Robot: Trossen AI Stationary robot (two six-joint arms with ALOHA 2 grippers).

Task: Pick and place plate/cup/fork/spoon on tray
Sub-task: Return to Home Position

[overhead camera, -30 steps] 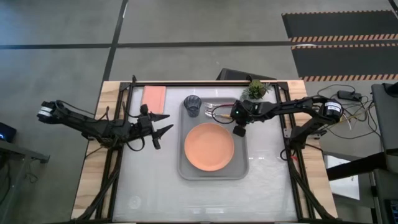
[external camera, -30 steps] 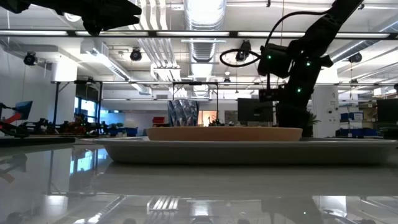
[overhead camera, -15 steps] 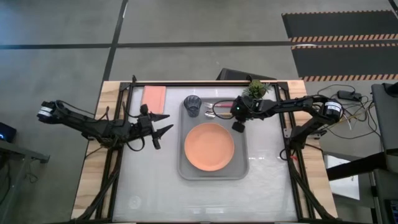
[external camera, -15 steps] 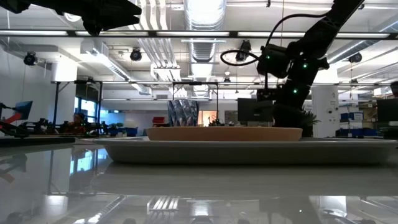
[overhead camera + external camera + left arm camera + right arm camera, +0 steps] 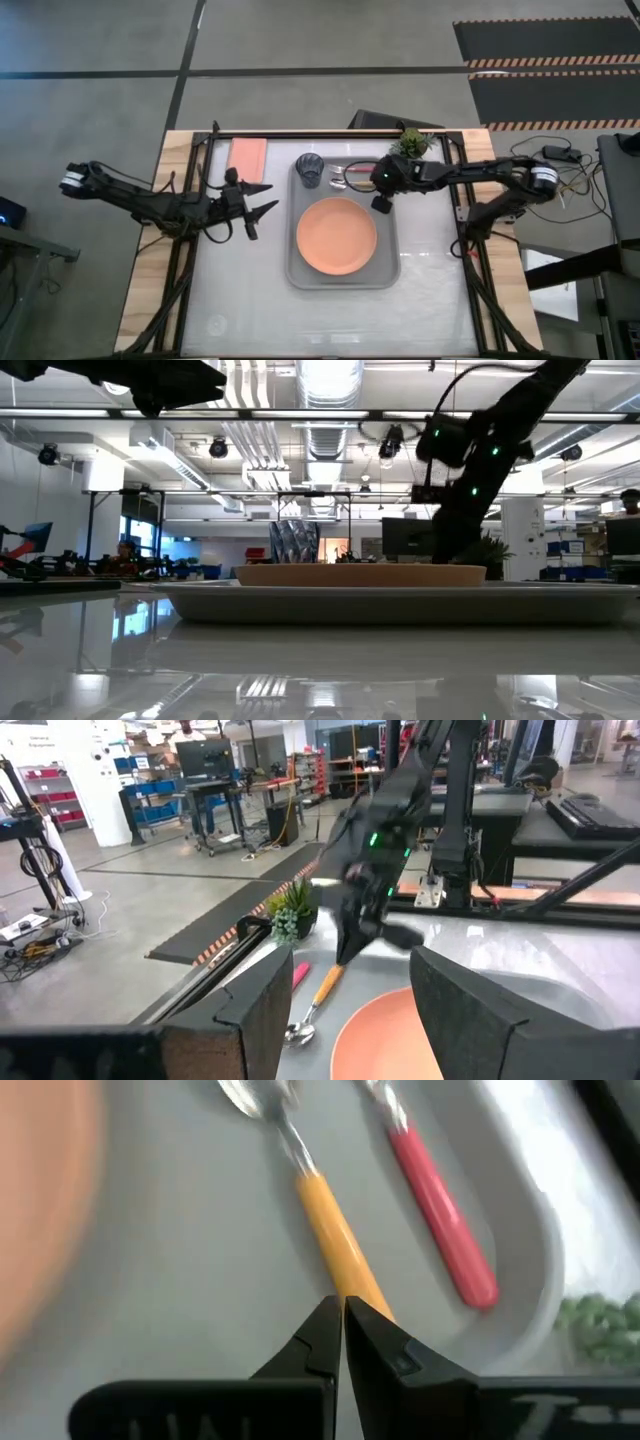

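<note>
The grey tray (image 5: pixel 385 262) holds the salmon-orange plate (image 5: pixel 336 236), the dark cup (image 5: pixel 310 170) at its far left corner, the red-handled fork (image 5: pixel 440 1220) and the tan-handled spoon (image 5: pixel 332 1240). Fork and spoon lie flat on the tray floor beyond the plate, the fork nearer the far rim. My right gripper (image 5: pixel 340 1308) is shut, its tips over the free end of the spoon's handle. My left gripper (image 5: pixel 264 200) hangs open and empty above the table, left of the tray. My right gripper's shut fingertips (image 5: pixel 322 1325) stand at the free end of the spoon's handle (image 5: pixel 365 1295), slanting down from the table's right. I cannot tell whether they touch it. The spoon lies flat on the tray.
A pink pad (image 5: pixel 247 155) lies at the far left of the table. A small green plant (image 5: pixel 412 143) stands just beyond the tray's far right corner, close to my right arm. Bare table lies on the near side of the tray.
My right gripper has drawn a little toward the table's far edge, and its wrist has risen, so the fingers point down less steeply. Plate, cup, fork and spoon lie where they were.
</note>
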